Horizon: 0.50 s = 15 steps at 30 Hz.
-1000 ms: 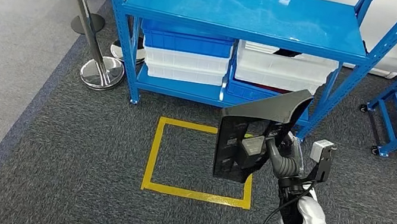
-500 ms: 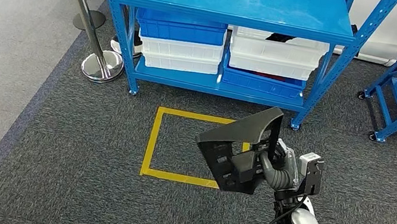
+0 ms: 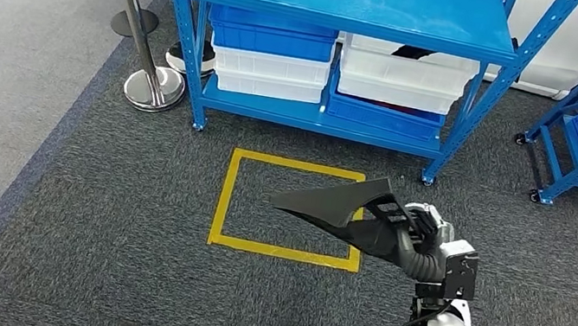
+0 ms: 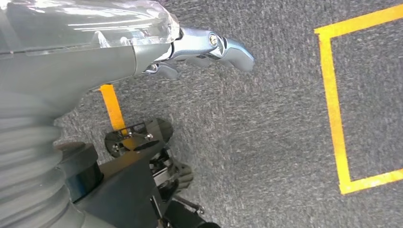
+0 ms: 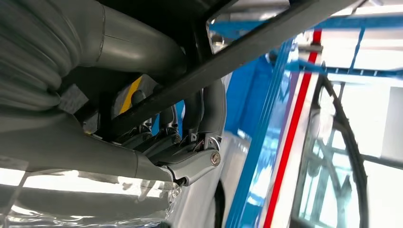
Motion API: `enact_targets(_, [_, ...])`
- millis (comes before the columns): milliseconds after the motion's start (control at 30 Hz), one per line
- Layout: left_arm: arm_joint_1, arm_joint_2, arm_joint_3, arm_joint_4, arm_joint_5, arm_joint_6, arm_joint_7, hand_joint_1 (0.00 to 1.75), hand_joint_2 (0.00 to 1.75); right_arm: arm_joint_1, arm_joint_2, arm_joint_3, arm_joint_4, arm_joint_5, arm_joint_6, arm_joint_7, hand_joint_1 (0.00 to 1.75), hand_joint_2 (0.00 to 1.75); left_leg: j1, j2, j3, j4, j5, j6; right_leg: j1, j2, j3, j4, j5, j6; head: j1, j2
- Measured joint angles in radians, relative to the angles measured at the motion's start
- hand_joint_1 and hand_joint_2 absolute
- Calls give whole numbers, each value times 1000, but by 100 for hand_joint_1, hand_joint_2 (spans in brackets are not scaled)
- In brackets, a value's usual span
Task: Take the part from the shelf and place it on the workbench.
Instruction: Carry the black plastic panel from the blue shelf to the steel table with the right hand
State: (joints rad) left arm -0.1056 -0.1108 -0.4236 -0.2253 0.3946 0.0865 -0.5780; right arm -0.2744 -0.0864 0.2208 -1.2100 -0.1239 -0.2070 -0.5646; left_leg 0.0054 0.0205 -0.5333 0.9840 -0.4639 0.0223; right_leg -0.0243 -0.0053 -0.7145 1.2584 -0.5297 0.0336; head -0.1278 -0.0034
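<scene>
While gripped, black part (image 3: 331, 207) jutting beyond right hand's (image 3: 418, 236) fingers (image 3: 405, 227).

Right hand (image 3: 418, 240) raised, fingers clamped (holding) — left hand (image 4: 209, 47) hangs, fingers curled.

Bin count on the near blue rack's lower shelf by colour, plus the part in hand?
Blue bins: 2
White bins: 4
Black part, held in the right hand: 1
Total: 7
</scene>
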Motion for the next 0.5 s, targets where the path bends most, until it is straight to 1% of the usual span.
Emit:
enact_targets(33, [-1, 0, 0, 0, 0, 0, 1, 0, 175, 1, -1, -15, -2, -2, -2, 0, 175, 175, 2, 5, -6, 9, -2, -3, -4, -7, 37, -58, 28, 4, 0, 0])
enact_targets(67, [-2, 0, -1, 0, 0, 0, 2, 0, 175, 1, -2, -29, -3, -6, -3, 0, 175, 175, 2, 10, -12, 18, -5, -8, -3, -24, 75, -121, 47, 6, 0, 0])
enact_targets(100, [-2, 0, -1, 0, -1, 0, 2, 0, 175, 0, -3, -40, -5, -10, -2, 1, 175, 175, 0, 15, -17, 28, -9, -14, 0, -38, 101, -173, 59, 3, 0, 0])
enact_targets(133, [-3, 1, -1, 0, -3, 0, 2, 0, 175, 0, -3, -48, -7, -14, -1, 2, 175, 175, -2, 21, -21, 34, -11, -21, 4, -49, 112, -199, 61, -4, 0, 0])
enact_targets(167, [-3, 1, -2, 0, -4, 0, 2, 0, 175, 1, -4, -55, -7, -17, 0, 4, 175, 175, -5, 28, -24, 39, -13, -26, 8, -52, 111, -207, 57, -12, 0, 0])
enact_targets(200, [-3, 1, -2, 0, -6, -1, 2, 0, 175, 2, -5, -61, -6, -20, 1, 6, 175, 175, -6, 37, -26, 42, -13, -30, 10, -44, 106, -207, 61, -22, -1, 0])
enact_targets(233, [-4, 1, -3, 0, -8, -1, 2, 0, 175, 4, -7, -68, -4, -21, 2, 7, 175, 175, -6, 44, -27, 43, -15, -35, 10, -35, 103, -207, 64, -29, -1, 0])
enact_targets(267, [-6, 1, -4, 0, -8, -2, 2, 0, 175, 5, -9, -76, -1, -23, 3, 9, 175, 175, -4, 43, -30, 50, -24, -39, 10, -26, 100, -209, 68, -36, -1, 0])
enact_targets(300, [-7, 1, -5, 0, -9, -3, 2, 0, 175, 5, -10, -84, 2, -25, 5, 11, 175, 175, -2, 34, -38, 72, -43, -43, 9, -18, 97, -211, 73, -44, -1, 0])
enact_targets(333, [-8, 1, -5, 0, -9, -3, 3, 0, 175, 4, -11, -93, 5, -28, 6, 13, 175, 175, -1, 21, -53, 112, -73, -46, 8, -10, 95, -214, 77, -51, -1, 0])
enact_targets(367, [-8, 1, -5, 0, -9, -3, 4, 0, 175, 3, -12, -101, 9, -31, 8, 14, 175, 175, 0, 5, -75, 171, -110, -47, 9, -2, 91, -214, 81, -56, -1, 0])
enact_targets(400, [-8, 1, -5, 0, -9, -3, 6, 0, 175, 3, -12, -109, 14, -33, 9, 15, 175, 175, 1, -4, -101, 238, -145, -47, 10, 7, 86, -213, 85, -60, -1, 0])
enact_targets(433, [-7, 1, -6, 0, -9, -3, 8, 0, 175, 3, -13, -116, 20, -35, 11, 16, 175, 175, 1, -8, -122, 293, -166, -46, 12, 18, 81, -213, 89, -62, -1, 0])
enact_targets(467, [-7, 1, -6, 0, -9, -3, 9, 0, 175, 3, -14, -122, 26, -36, 12, 17, 175, 175, 0, -10, -130, 320, -170, -43, 14, 30, 77, -212, 93, -62, -1, 0])
enact_targets(500, [-7, 1, -6, 0, -9, -3, 10, 0, 175, 4, -15, -127, 32, -36, 14, 16, 175, 175, 0, -13, -120, 307, -153, -39, 16, 42, 73, -211, 97, -61, -1, 0])
